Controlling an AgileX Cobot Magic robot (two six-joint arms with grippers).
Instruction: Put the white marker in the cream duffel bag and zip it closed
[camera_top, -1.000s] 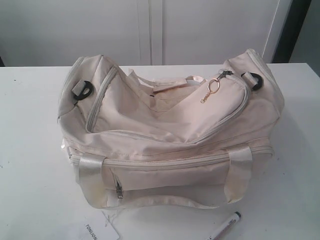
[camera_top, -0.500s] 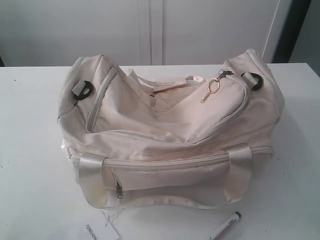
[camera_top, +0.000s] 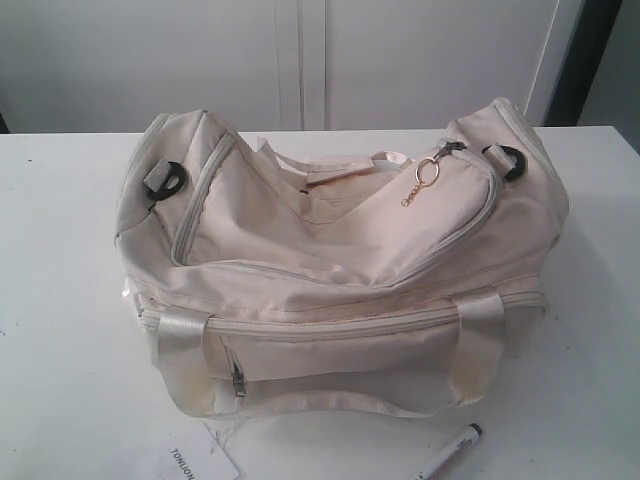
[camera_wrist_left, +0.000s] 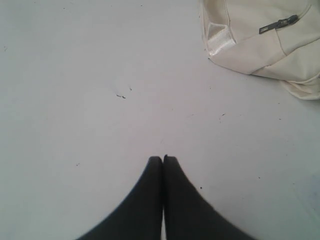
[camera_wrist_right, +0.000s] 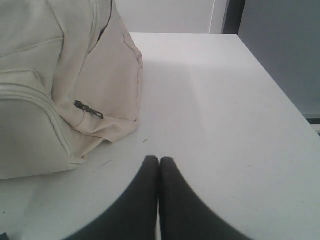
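A white surface (camera_top: 60, 300) fills most of the exterior view, with pale wall panels (camera_top: 400, 60) behind it along the top of the frame and a dark vertical strip (camera_top: 590, 60) in the upper right corner. The cream duffel bag (camera_top: 340, 250) sits in the middle of the frame and takes up much of the surface, its top panel sagging inward. Shiny webbing handles (camera_top: 180, 345) cross its near side, and black strap rings (camera_top: 165, 180) show at both ends. A gold keyring (camera_top: 425, 178) hangs from the zip pull at the bag's upper right.

The white marker (camera_top: 452, 450) lies on the surface at the lower right edge of the frame, just in front of the bag and outside it, dark cap pointing up and right. A paper tag (camera_top: 195, 462) lies at the lower left edge.

The left pincer (camera_wrist_left: 163, 159) is clenched on nothing above bare surface, apart from a bag corner. The right pincer (camera_wrist_right: 159, 159) is likewise clenched and empty, near the bag's end.
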